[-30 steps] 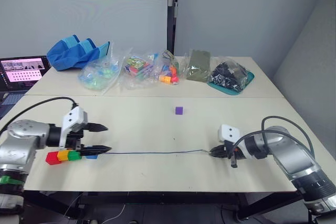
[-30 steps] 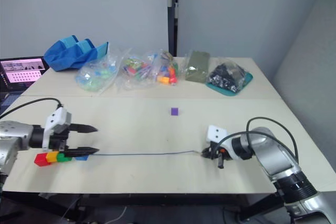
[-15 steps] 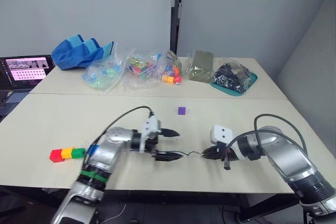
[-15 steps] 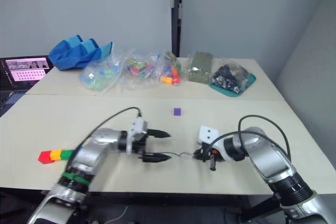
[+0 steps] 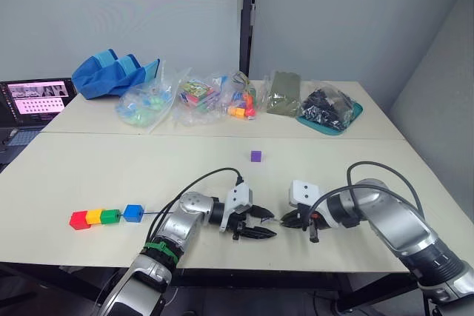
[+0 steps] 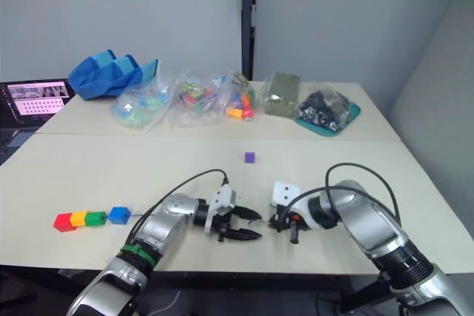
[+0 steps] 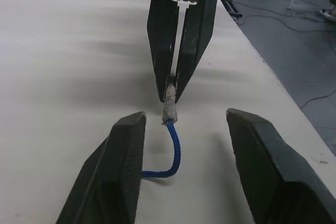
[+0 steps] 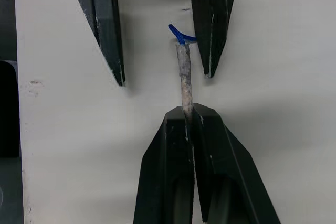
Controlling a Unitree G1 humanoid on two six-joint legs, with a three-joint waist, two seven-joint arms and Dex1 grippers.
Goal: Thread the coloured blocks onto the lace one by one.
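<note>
My right gripper (image 8: pixel 188 113) pinches the thin blue lace's (image 7: pixel 172 148) pale tip; my left gripper (image 7: pixel 181 129) gapes around it, small purple cube (image 5: pixel 255 156) well apart.

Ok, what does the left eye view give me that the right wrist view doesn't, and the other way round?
Left eye alone: the red, orange-yellow, green and blue blocks strung in a row, and the purple block lying loose. Right wrist alone: the right gripper shut on the lace's pale tip. Both: the left gripper open, facing the right one on the table.
</note>
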